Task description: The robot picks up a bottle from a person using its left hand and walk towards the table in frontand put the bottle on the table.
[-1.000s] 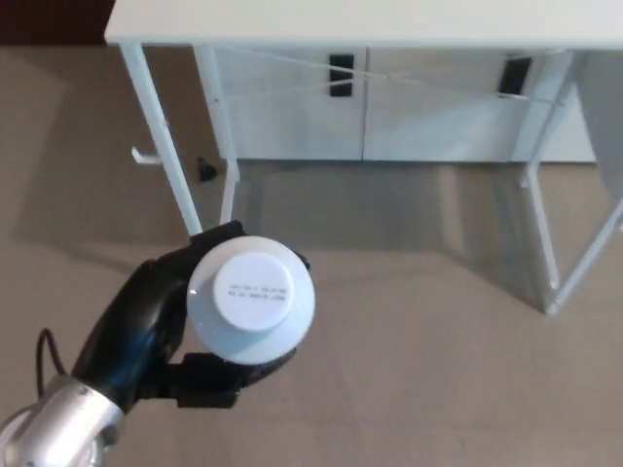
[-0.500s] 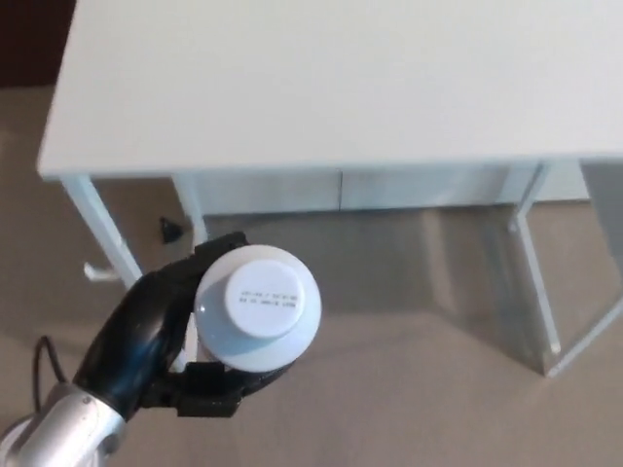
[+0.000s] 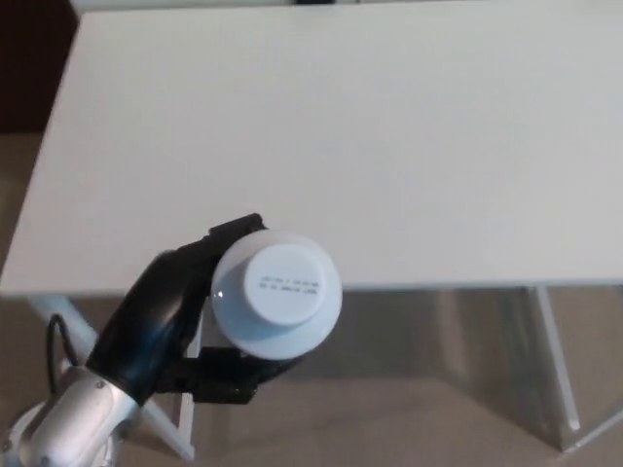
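Head view: left robot hand (image 3: 167,323) grips capped bottle (image 3: 277,292), contents hidden, perhaps above table (image 3: 389,126).

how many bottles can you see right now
1: the bottle, seen cap-first from above, is held in the left hand over the near edge of the white table. No other bottle shows.
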{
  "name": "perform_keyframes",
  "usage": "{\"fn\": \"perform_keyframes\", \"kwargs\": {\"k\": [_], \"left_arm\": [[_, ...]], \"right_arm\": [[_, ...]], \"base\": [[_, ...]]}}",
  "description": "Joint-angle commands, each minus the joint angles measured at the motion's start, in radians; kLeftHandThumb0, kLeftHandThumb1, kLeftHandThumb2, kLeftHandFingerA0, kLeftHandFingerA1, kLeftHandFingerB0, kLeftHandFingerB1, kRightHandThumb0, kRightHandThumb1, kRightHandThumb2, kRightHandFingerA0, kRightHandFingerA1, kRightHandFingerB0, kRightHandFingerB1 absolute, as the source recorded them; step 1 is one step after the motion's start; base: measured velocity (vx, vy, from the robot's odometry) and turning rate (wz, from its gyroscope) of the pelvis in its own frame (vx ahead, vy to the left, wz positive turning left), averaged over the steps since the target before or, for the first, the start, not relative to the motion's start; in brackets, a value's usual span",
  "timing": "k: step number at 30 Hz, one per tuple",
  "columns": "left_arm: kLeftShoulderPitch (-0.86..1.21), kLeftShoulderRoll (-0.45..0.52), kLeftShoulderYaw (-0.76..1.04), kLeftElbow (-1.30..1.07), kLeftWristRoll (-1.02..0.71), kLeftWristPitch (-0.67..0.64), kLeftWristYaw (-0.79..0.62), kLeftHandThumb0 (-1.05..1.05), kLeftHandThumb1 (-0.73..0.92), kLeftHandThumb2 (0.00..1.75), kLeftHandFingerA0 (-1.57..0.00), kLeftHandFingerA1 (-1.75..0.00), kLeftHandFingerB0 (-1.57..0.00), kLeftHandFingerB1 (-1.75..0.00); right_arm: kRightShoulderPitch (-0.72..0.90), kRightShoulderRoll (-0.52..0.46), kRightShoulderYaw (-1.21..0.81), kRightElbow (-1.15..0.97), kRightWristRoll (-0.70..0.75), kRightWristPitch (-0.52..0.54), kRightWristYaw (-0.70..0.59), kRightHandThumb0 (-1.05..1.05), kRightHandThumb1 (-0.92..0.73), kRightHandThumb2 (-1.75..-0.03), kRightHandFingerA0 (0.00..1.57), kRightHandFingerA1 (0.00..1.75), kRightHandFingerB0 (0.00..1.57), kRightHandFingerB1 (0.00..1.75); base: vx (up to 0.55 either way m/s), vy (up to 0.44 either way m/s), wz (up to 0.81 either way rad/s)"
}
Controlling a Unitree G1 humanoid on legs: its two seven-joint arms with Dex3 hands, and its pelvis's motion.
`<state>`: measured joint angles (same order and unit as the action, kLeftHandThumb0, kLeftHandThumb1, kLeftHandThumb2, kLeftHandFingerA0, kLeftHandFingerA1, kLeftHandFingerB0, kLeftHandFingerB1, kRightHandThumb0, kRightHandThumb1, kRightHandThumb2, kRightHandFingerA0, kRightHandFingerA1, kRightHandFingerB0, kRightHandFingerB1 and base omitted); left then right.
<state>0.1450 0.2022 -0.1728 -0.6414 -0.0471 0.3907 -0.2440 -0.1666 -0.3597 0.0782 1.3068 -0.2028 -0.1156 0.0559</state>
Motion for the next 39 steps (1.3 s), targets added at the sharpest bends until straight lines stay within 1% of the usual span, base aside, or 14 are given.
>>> {"fn": "perform_keyframes", "kwargs": {"k": [1, 4, 16, 17, 18, 19, 20, 21, 25, 29, 31, 35, 36, 39], "left_arm": [[0.009, 0.013, -0.003, -0.017, 0.022, 0.028, 0.013, -0.01, 0.79, 0.71, -0.95, -1.37, -0.82, -0.99], [0.027, 0.016, -0.006, -0.017, 0.028, 0.013, 0.013, 0.01, 0.79, 0.72, -0.97, -1.35, -0.81, -1.02], [0.007, -0.011, -0.005, 0.002, 0.011, 0.019, 0.016, 0.03, 0.77, 0.75, -0.99, -1.35, -0.82, -1.04], [-0.002, -0.017, -0.001, 0.007, 0.007, 0.025, 0.020, 0.04, 0.77, 0.75, -0.98, -1.34, -0.82, -1.03], [-0.011, -0.024, 0.002, 0.011, 0.005, 0.036, 0.025, 0.03, 0.76, 0.76, -0.98, -1.33, -0.82, -1.02], [-0.023, -0.031, 0.006, 0.020, 0.004, 0.037, 0.029, 0.00, 0.82, 0.74, -0.92, -1.32, -0.78, -0.99], [-0.032, -0.035, 0.009, 0.031, 0.003, 0.034, 0.030, 0.00, 0.82, 0.74, -0.92, -1.32, -0.78, -0.99], [-0.056, -0.046, 0.014, 0.056, 0.004, 0.029, 0.038, 0.01, 0.77, 0.78, -1.02, -1.28, -0.84, -0.97], [-0.112, -0.064, 0.018, 0.088, 0.018, 0.044, 0.049, 0.01, 0.77, 0.76, -1.03, -1.32, -0.84, -1.01], [-0.177, -0.077, 0.010, 0.120, 0.039, 0.067, 0.066, 0.05, 0.78, 0.77, -1.04, -1.29, -0.82, -1.04], [-0.198, -0.089, 0.013, 0.132, 0.034, 0.082, 0.069, 0.03, 0.80, 0.78, -1.02, -1.30, -0.81, -1.06], [-0.204, -0.093, 0.015, 0.135, 0.035, 0.088, 0.069, 0.03, 0.80, 0.78, -1.02, -1.30, -0.81, -1.06], [-0.264, -0.110, 0.015, 0.190, 0.041, 0.114, 0.083, 0.01, 0.84, 0.75, -1.02, -1.31, -0.76, -1.05], [-0.268, -0.112, 0.016, 0.194, 0.042, 0.116, 0.083, 0.01, 0.84, 0.75, -1.02, -1.31, -0.76, -1.05]], "right_arm": [[0.032, -0.004, -0.004, 0.010, -0.006, 0.006, 0.000, -0.39, -0.70, -0.61, 0.79, 0.48, 0.59, 0.42], [0.044, -0.003, 0.003, 0.009, -0.014, 0.002, 0.000, -0.40, -0.70, -0.61, 0.75, 0.47, 0.59, 0.42], [0.048, -0.001, 0.004, 0.009, -0.018, 0.002, 0.005, -0.39, -0.70, -0.59, 0.76, 0.47, 0.57, 0.41], [0.048, -0.001, 0.003, 0.009, -0.017, 0.003, 0.007, -0.42, -0.66, -0.63, 0.74, 0.50, 0.55, 0.43], [0.048, 0.000, 0.002, 0.009, -0.015, 0.005, 0.009, -0.41, -0.66, -0.63, 0.74, 0.49, 0.55, 0.43], [0.047, 0.000, 0.002, 0.009, -0.016, 0.007, 0.011, -0.41, -0.66, -0.62, 0.73, 0.49, 0.55, 0.42], [0.046, -0.001, 0.003, 0.010, -0.017, 0.008, 0.012, -0.41, -0.66, -0.62, 0.73, 0.49, 0.55, 0.42], [0.046, -0.001, 0.006, 0.010, -0.019, 0.010, 0.013, -0.39, -0.70, -0.61, 0.74, 0.47, 0.57, 0.42], [0.052, 0.001, 0.005, 0.009, -0.017, 0.008, 0.016, -0.39, -0.70, -0.61, 0.74, 0.48, 0.58, 0.42], [0.052, 0.000, 0.004, 0.005, -0.015, 0.008, 0.021, -0.39, -0.70, -0.61, 0.73, 0.48, 0.58, 0.42], [0.049, 0.002, -0.001, 0.005, -0.010, 0.009, 0.026, -0.40, -0.66, -0.62, 0.72, 0.50, 0.54, 0.42], [0.049, 0.002, -0.003, 0.005, -0.010, 0.009, 0.028, -0.40, -0.66, -0.62, 0.72, 0.50, 0.54, 0.42], [0.046, 0.001, 0.008, 0.007, -0.022, 0.011, 0.026, -0.41, -0.66, -0.63, 0.71, 0.49, 0.54, 0.42], [0.046, 0.001, 0.009, 0.007, -0.022, 0.011, 0.026, -0.41, -0.66, -0.63, 0.71, 0.49, 0.54, 0.42]], "base": [[0.14, -0.071, -0.06], [0.13, -0.019, -0.02], [0.08, 0.092, -0.03], [0.03, 0.105, 0.05], [0.00, 0.000, 0.00], [0.00, 0.000, 0.00], [0.00, 0.000, 0.00], [0.11, -0.028, 0.04], [0.11, -0.055, 0.02], [0.09, -0.055, 0.01], [0.00, 0.000, 0.00], [0.00, 0.000, 0.00], [0.00, 0.000, 0.00], [0.00, 0.000, 0.00]]}}
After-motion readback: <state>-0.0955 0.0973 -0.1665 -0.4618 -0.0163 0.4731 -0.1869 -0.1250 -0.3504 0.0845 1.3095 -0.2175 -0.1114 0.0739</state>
